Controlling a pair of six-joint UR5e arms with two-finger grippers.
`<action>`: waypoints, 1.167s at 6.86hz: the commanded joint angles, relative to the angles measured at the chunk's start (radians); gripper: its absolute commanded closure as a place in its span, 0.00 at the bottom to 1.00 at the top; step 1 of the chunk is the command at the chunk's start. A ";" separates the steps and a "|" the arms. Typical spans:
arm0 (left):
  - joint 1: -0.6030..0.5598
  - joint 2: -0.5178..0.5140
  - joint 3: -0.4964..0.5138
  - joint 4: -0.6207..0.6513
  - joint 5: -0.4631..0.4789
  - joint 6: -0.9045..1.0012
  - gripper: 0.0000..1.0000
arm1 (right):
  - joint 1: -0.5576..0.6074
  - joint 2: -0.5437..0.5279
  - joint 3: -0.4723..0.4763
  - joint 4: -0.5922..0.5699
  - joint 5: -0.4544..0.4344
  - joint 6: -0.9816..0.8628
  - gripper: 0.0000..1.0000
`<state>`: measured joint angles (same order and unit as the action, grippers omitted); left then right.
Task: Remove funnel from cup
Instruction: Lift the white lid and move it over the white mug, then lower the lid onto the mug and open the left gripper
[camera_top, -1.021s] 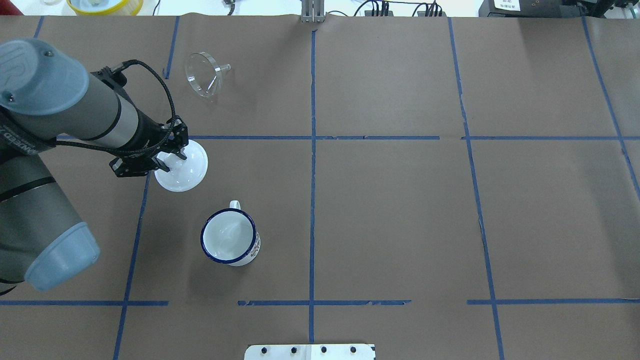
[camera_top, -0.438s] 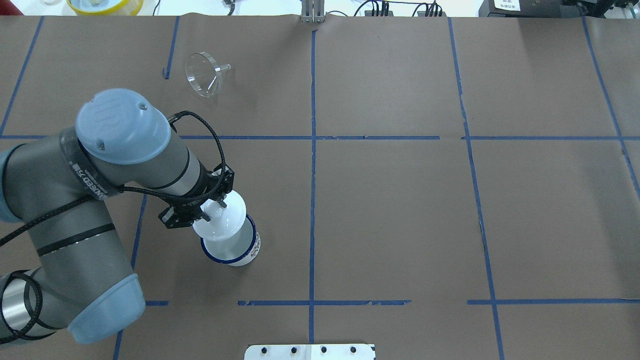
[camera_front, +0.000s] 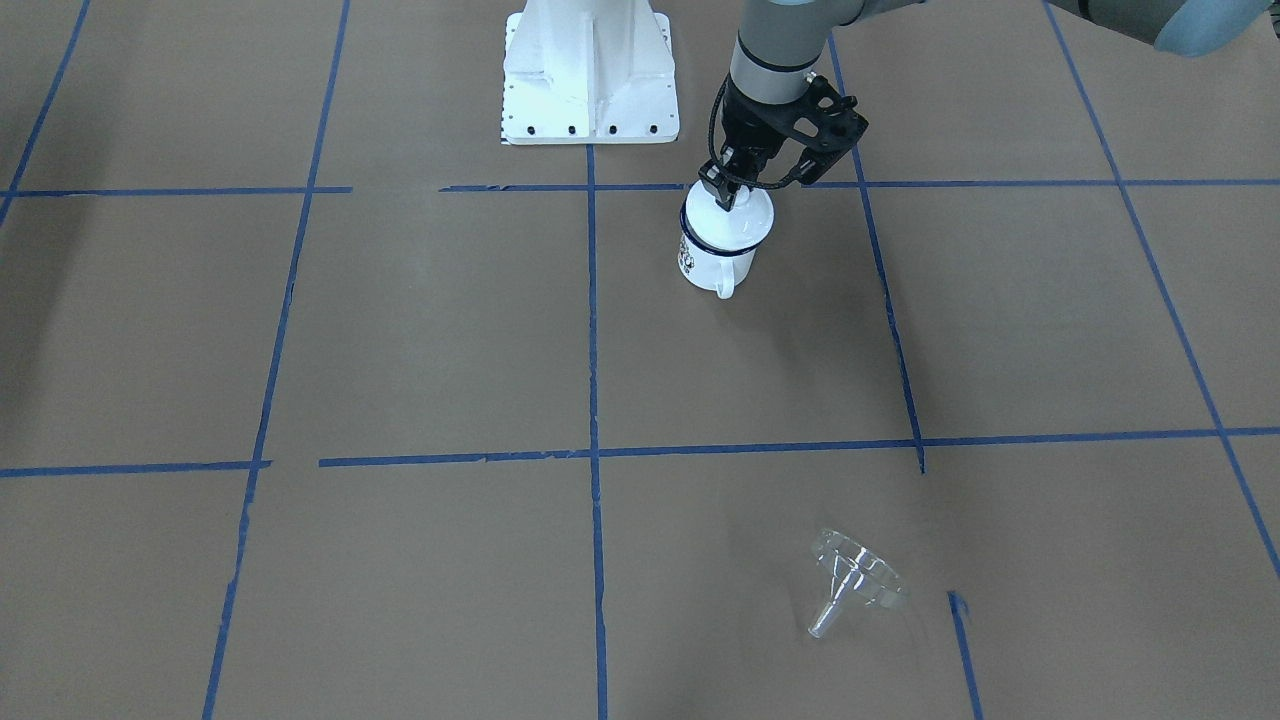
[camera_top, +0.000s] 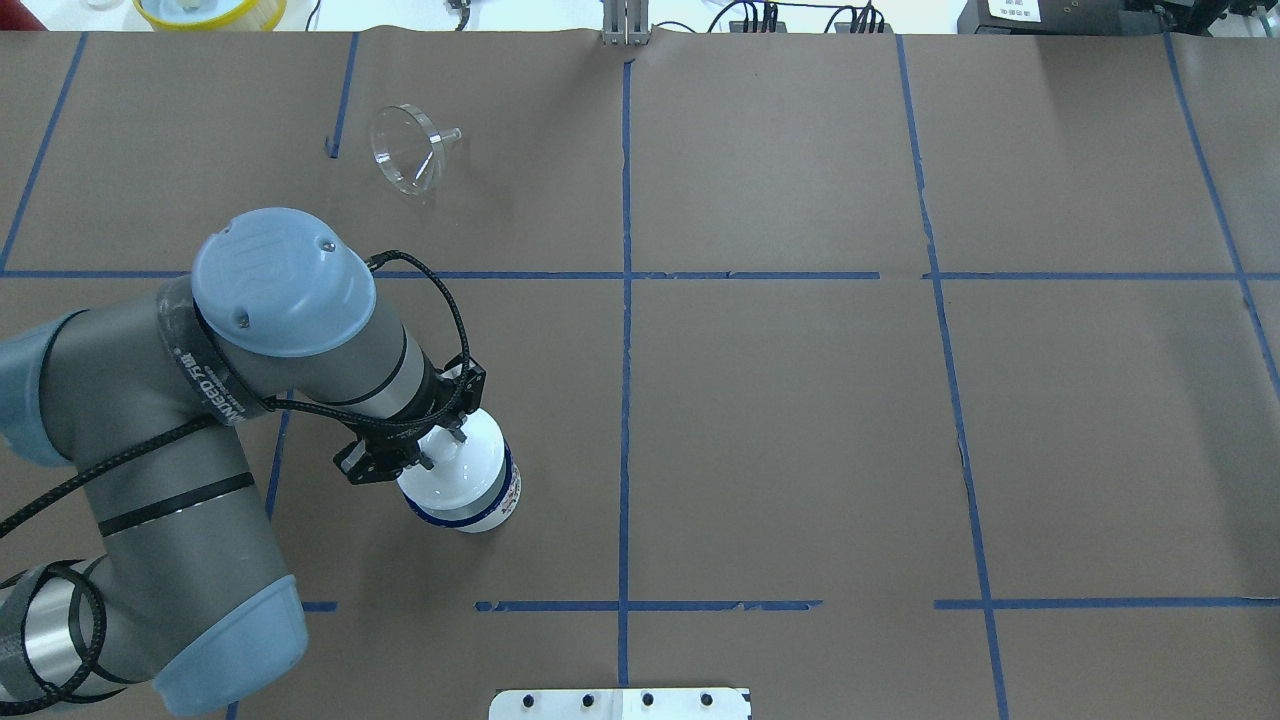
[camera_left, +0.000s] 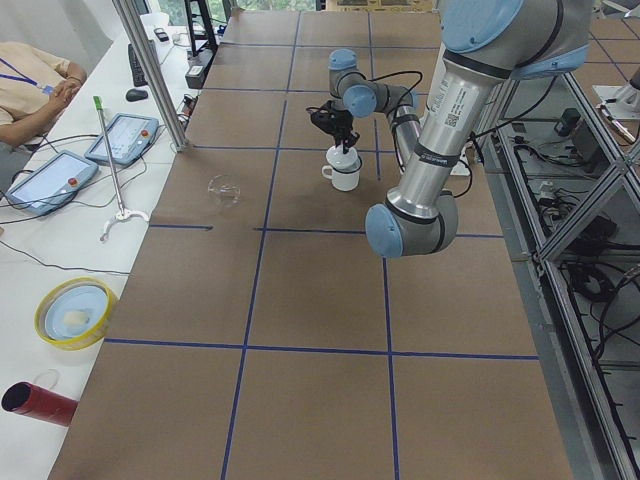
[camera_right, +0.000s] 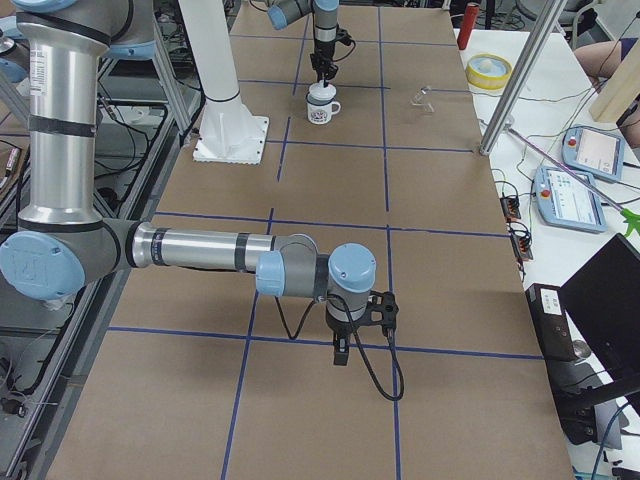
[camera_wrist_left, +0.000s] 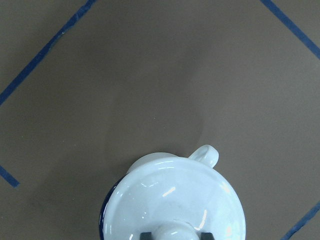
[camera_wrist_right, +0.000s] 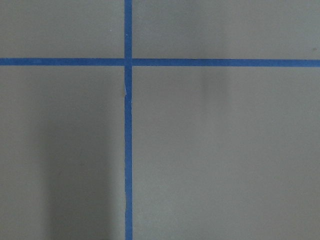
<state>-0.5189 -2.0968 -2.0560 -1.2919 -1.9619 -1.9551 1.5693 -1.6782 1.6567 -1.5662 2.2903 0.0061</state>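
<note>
The clear funnel lies on its side on the brown paper at the far left, well away from the cup; it also shows in the front view. The white enamel cup with a dark blue rim stands upright, also seen from the front. My left gripper is shut on the knob of a white domed lid that sits over the cup's mouth. In the left wrist view the lid covers the cup and only the cup's handle and part of its side and rim stick out. My right gripper hangs over bare paper; it is open.
The robot's white base plate is at the near edge. A yellow bowl sits beyond the far edge. Blue tape lines divide the paper. Operators' tablets lie on the side bench.
My left arm has carried the white lid from a spot left of and behind the cup to right over the cup, and lowered it onto the cup's mouth. The funnel has not moved.
</note>
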 joint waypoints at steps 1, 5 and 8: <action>0.003 0.000 0.003 0.006 0.001 0.001 1.00 | 0.000 0.000 0.000 0.000 0.000 0.000 0.00; 0.003 -0.005 0.010 0.005 0.001 0.001 1.00 | 0.000 0.000 0.000 0.000 0.000 0.000 0.00; 0.003 -0.005 0.042 0.002 0.003 0.008 0.73 | 0.000 0.000 0.000 0.000 0.000 0.000 0.00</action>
<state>-0.5154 -2.1016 -2.0295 -1.2888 -1.9594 -1.9507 1.5693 -1.6782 1.6567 -1.5662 2.2902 0.0061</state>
